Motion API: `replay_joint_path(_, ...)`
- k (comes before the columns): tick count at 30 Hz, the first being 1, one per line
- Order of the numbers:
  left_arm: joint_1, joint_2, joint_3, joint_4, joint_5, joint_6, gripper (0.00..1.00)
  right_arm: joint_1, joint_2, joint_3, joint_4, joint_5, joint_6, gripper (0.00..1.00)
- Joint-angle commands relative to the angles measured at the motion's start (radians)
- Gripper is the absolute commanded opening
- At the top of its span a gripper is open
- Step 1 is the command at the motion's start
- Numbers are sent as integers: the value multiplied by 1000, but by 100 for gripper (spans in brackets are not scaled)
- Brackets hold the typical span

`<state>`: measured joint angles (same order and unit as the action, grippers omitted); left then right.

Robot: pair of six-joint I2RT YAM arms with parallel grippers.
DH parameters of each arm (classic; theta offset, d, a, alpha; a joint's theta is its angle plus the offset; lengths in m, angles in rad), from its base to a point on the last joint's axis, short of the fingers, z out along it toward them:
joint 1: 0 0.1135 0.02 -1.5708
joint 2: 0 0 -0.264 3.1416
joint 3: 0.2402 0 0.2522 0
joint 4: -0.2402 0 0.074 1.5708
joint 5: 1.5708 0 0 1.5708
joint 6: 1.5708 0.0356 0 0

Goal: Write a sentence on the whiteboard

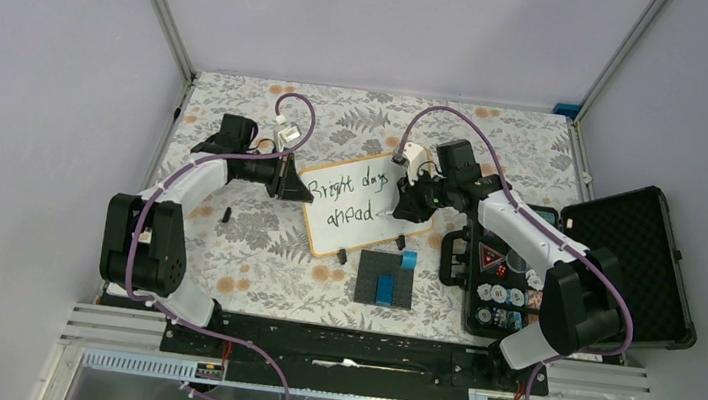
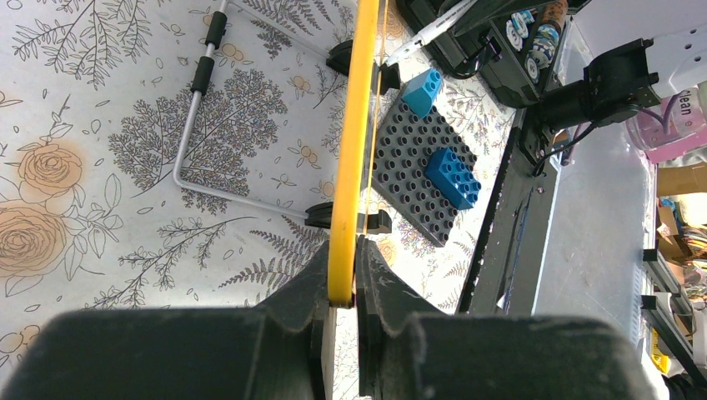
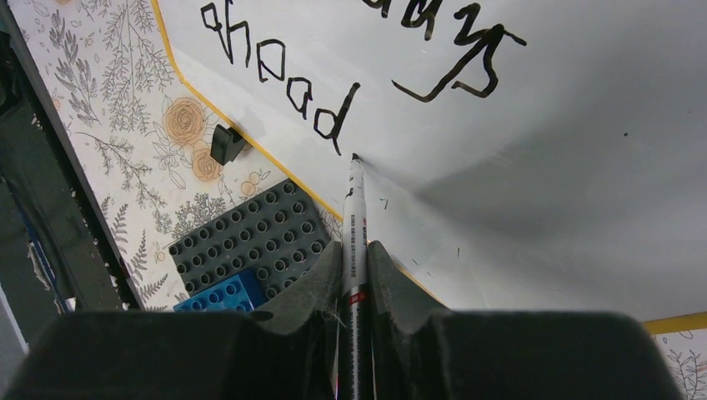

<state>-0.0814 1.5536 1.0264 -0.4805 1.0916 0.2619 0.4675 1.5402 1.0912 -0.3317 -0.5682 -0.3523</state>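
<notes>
Propped up mid-desk [image 1: 254, 249], just beyond a dark grey brick plate [image 1: 386, 282], the whiteboard [image 1: 367, 230] bears the sentence [image 1: 355, 195] "Bright days ahead" in two lines. On its left edge, the left gripper [image 2: 342, 279] has its jaws closed on the orange frame. At its right side, the right gripper [image 3: 354, 262] has its jaws clamped on a marker [image 3: 353, 208], tip against the board beside the final "d".
</notes>
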Motion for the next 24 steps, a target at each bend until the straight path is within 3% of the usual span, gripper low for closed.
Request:
replay_joint_path(1,-6,17,17,19,-129,86,0,-6,18,29,40,49,-28,0)
replay_joint_path(7,-6,10,15,19,-138,86,0,-7,-8,37,-2,4,-37,0)
replay_joint_path(10,-6,2,18,17,-140,86,6,-5,-36,72,-70,-53,-39,0)
replay_joint_path(17,7,-20,55,-23,-134,84,38,-3,-104,140,-184,-209,-25,0)
replay_joint_path(24,123,-97,132,-137,-114,94,59,-3,-128,155,-192,-230,16,0)
